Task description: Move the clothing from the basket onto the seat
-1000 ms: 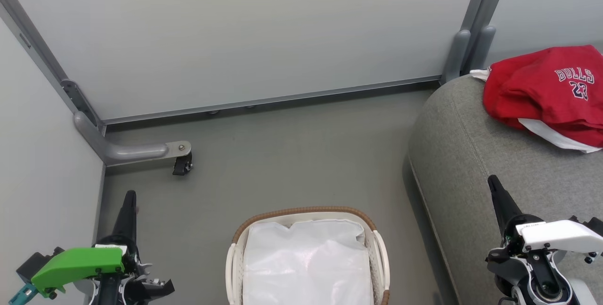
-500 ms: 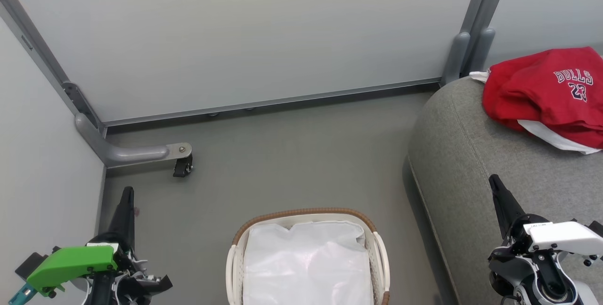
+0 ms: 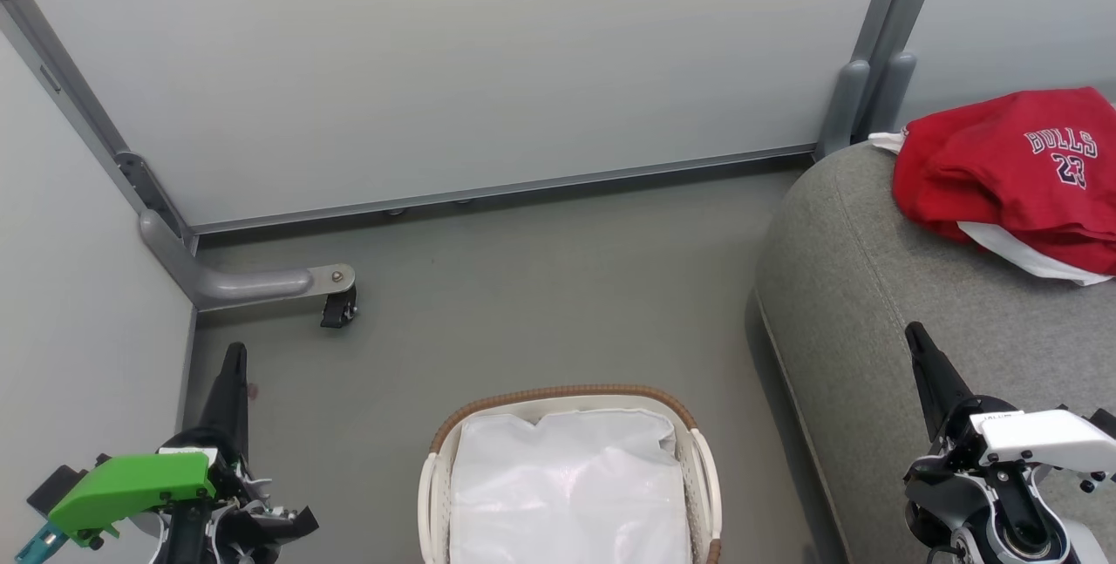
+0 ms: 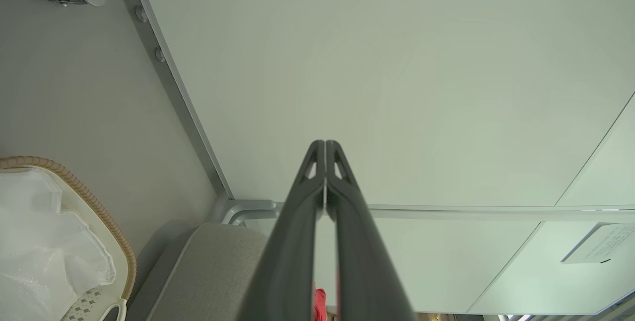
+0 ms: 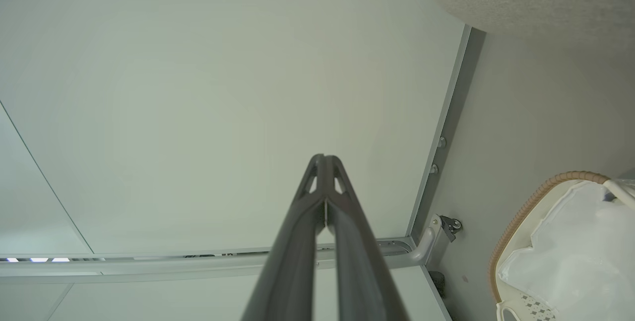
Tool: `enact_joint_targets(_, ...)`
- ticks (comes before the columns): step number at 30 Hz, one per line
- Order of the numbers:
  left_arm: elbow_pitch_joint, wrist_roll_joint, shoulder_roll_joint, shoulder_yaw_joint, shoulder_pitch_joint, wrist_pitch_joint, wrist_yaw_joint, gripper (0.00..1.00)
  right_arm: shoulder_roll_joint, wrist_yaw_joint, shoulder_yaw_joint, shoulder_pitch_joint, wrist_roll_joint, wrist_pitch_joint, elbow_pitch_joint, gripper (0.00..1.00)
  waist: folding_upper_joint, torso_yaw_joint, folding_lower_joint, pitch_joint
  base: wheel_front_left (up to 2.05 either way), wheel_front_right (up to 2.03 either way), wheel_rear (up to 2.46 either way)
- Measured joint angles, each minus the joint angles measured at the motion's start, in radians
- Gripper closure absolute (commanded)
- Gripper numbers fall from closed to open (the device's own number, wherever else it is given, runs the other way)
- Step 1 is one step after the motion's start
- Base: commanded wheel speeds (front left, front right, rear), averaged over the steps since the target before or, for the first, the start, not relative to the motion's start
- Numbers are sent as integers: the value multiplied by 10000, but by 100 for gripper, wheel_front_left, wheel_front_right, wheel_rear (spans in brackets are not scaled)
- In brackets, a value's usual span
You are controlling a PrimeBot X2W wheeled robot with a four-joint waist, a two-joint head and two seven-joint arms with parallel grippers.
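1. Since one second ago the whole head view has slipped slightly downward, which is a camera shift. The garments, basket and seat keep their places relative to one another, and both claws remain almost where they were.
2. Left claw (image 3: 234, 351): two long dark fingers under a green housing, at the lower left above the grey floor (image 3: 540, 285). It is clenched, tips pressed together, and grasps nothing.
3. Right claw (image 3: 913, 330): the same dark fingers under a white housing, at the lower right over the near part of the seat. It is likewise clenched and empty.
4. Red thin-fabric sports clothing (image 3: 1003, 172) with white trim, printed "BULLS 23", lies bunched at the far end of the large grey fabric-upholstered seat (image 3: 872, 285). It is well apart from the right claw, with bare cushion between them.
5. Small oval white plastic basket with a brown woven rim (image 3: 558, 391) stands on the floor between the two claws, near the seat's rounded edge. Its white liner (image 3: 567, 485) is exposed.
6. Pale grey partition panels (image 3: 436, 67) in metal frames enclose the area. A grey metal foot with a black caster (image 3: 338, 309) stands beyond the left claw.
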Motion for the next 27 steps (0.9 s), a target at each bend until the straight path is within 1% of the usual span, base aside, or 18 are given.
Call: enact_joint_targets(27,0,0,0,0,-1,0,-10,100,0,0,0,0,0,0,0,100,0,0,0,0,0,0,0)
